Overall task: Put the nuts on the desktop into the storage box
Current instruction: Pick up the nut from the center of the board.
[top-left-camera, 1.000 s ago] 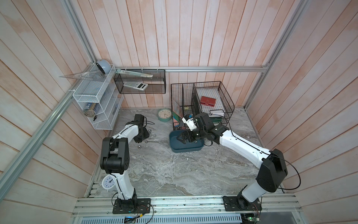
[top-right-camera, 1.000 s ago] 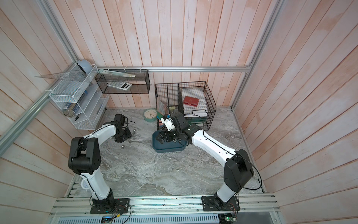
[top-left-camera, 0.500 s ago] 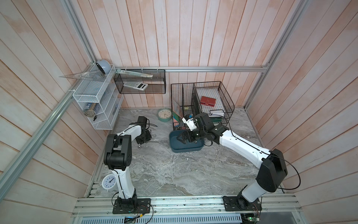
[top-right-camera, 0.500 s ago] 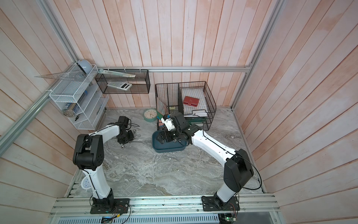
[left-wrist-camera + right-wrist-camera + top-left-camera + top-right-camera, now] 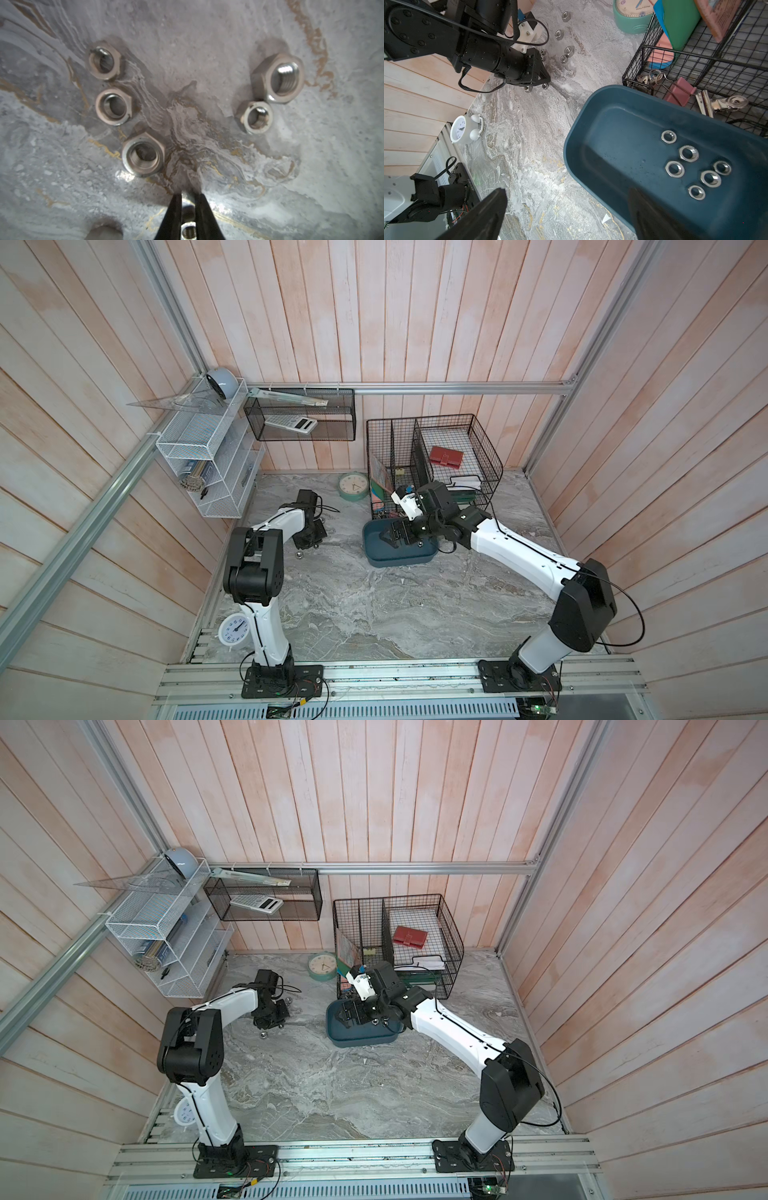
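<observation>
The jaws of the left gripper (image 5: 188, 196), earlier apart, now pinch one small nut (image 5: 188, 231) at the tabletop (image 5: 207, 41), while the right gripper (image 5: 566, 192) stays over the blue box (image 5: 623, 128), jaws wide.

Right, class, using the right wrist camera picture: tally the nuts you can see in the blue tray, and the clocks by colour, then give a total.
Nuts seen in the blue tray: 6
Green clock: 1
White clock: 1
Total: 8
</observation>
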Controlling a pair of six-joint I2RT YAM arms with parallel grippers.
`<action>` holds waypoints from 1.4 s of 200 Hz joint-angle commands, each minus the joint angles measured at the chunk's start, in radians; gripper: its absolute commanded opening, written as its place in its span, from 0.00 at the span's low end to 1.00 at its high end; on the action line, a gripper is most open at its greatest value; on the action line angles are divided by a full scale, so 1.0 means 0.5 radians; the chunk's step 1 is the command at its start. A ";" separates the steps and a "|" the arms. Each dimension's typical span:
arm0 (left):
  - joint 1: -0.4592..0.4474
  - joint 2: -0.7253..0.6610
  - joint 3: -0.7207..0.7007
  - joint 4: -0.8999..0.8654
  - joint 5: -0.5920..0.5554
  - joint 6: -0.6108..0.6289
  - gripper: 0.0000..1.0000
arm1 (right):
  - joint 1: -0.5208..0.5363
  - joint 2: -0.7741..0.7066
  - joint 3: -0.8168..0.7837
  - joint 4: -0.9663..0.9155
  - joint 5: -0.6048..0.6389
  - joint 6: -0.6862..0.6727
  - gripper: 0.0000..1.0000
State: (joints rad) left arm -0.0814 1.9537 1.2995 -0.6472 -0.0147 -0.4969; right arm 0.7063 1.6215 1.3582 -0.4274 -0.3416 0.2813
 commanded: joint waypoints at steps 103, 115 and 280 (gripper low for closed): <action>-0.038 -0.118 -0.177 -0.032 0.054 -0.034 0.34 | 0.018 0.011 0.026 -0.057 0.021 0.035 0.98; -0.040 -0.119 -0.182 -0.020 0.050 -0.039 0.34 | 0.019 0.014 0.026 -0.058 0.020 0.036 0.98; -0.216 -0.336 -0.005 -0.168 0.066 -0.068 0.20 | 0.033 -0.113 -0.090 -0.085 0.150 0.044 0.98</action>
State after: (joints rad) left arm -0.1490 1.8431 1.2434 -0.6952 0.0040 -0.5095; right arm 0.7177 1.6131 1.3445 -0.4454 -0.3061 0.2981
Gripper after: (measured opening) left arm 0.206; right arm 0.976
